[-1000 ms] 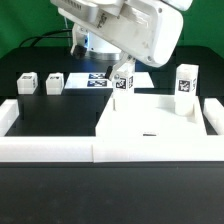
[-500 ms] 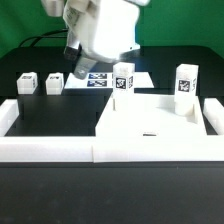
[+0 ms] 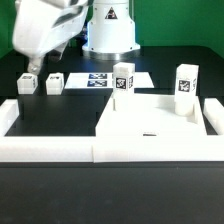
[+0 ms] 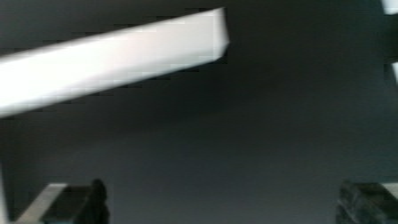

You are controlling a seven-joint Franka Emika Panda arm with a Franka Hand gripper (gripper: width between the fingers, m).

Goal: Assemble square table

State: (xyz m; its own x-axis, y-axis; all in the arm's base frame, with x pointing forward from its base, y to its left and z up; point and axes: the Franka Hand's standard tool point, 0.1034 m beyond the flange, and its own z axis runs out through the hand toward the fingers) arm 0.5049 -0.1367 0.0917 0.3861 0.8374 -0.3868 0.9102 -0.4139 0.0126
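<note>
The white square tabletop slab lies at the exterior view's right, against the front border wall. Two white tagged legs stand upright at its far corners. Two more small tagged leg blocks lie on the black table at the left. My gripper hangs blurred above those two blocks. In the wrist view my gripper is open, its fingers wide apart with only dark table between them. A blurred white strip crosses that view; I cannot tell what it is.
A low white border wall runs along the front, with side parts at the left and right. The marker board lies flat behind the slab. The robot base stands at the back.
The arm has swung from above the slab's far left leg toward the exterior view's left, and now sits over the two loose leg blocks. The parts have not moved.
</note>
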